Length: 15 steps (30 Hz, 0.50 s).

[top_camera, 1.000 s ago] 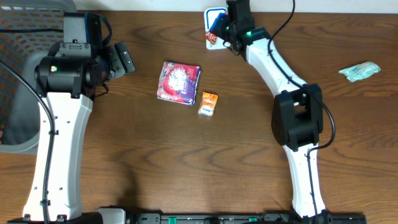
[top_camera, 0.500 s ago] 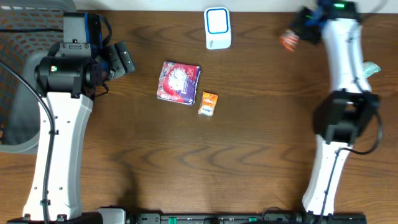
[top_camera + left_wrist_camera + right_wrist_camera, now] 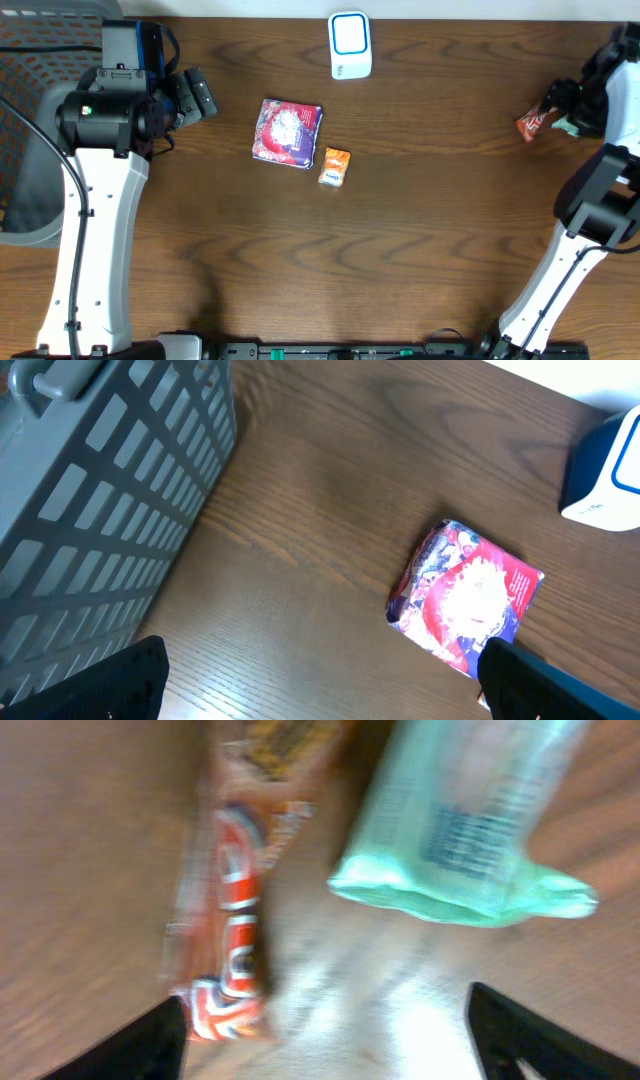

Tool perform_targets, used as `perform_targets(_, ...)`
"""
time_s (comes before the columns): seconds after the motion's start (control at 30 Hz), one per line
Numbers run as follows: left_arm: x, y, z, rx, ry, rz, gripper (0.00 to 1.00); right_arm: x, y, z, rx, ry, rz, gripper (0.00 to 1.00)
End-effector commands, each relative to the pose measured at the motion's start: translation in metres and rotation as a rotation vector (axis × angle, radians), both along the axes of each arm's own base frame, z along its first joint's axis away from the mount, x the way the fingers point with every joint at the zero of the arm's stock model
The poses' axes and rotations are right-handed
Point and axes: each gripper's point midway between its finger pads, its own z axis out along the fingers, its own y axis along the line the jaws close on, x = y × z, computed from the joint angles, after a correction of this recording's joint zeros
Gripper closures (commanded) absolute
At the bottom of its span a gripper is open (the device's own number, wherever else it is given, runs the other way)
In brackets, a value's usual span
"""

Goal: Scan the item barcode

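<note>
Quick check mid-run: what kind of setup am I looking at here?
Probably a mock checkout station on a wooden table: a white-and-blue scanner at the back edge, a grey basket to one side, and loose snack packets.

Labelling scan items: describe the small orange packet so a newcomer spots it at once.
Start at the white and blue scanner at the far edge of the table. Nearer the middle lies a square red and purple pouch; the orange packet sits just off its lower right corner, seen from overhead. It is far smaller than the pouch, bright orange with a white patch.
</note>
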Motion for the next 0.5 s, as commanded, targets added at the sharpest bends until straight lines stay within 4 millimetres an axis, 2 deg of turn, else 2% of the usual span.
perform_targets(0.0,-0.001,0.002,-0.006,0.004,0.016,0.018,0.02,-0.016,-0.023,0.010,-0.044,0.028,-0.034,0.11)
perform_targets(0.1,-0.001,0.002,-0.006,0.004,0.016,0.018,0.02,-0.023,-0.025,0.023,-0.021,0.027,-0.073,0.13)
perform_targets(0.23,-0.001,0.002,-0.006,0.004,0.016,0.018,0.02,-0.014,-0.010,0.058,0.031,-0.049,-0.053,0.13)
perform_targets(0.27,-0.001,0.002,-0.006,0.004,0.016,0.018,0.02,-0.005,0.006,0.080,0.074,-0.116,-0.018,0.13)
perform_targets(0.3,-0.001,0.002,-0.006,0.004,0.016,0.018,0.02,0.001,0.018,0.092,0.108,-0.157,0.013,0.13)
perform_targets(0.33,-0.001,0.002,-0.006,0.004,0.016,0.018,0.02,0.011,0.042,0.113,0.179,-0.232,0.073,0.14)
perform_targets(0.4,-0.001,0.002,-0.006,0.004,0.016,0.018,0.02,0.018,0.061,0.125,0.216,-0.276,0.110,0.19)
perform_targets(0.47,-0.001,0.002,-0.006,0.004,0.016,0.018,0.02,0.024,0.071,0.127,0.208,-0.285,0.136,0.32)
